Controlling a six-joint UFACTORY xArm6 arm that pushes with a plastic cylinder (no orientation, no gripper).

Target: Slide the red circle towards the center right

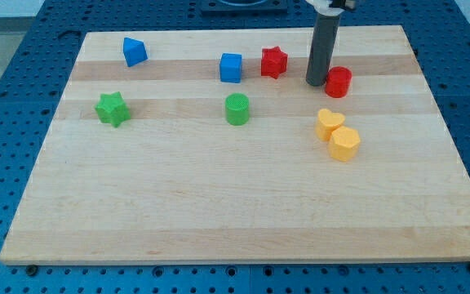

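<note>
Touching the red circle on its left side, my tip is a bare rod end effector with nothing to open or clamp. That circle sits near the bench's top right, above the yellow blocks. I judge contact made; next comes a push rightward and slightly downward.
</note>
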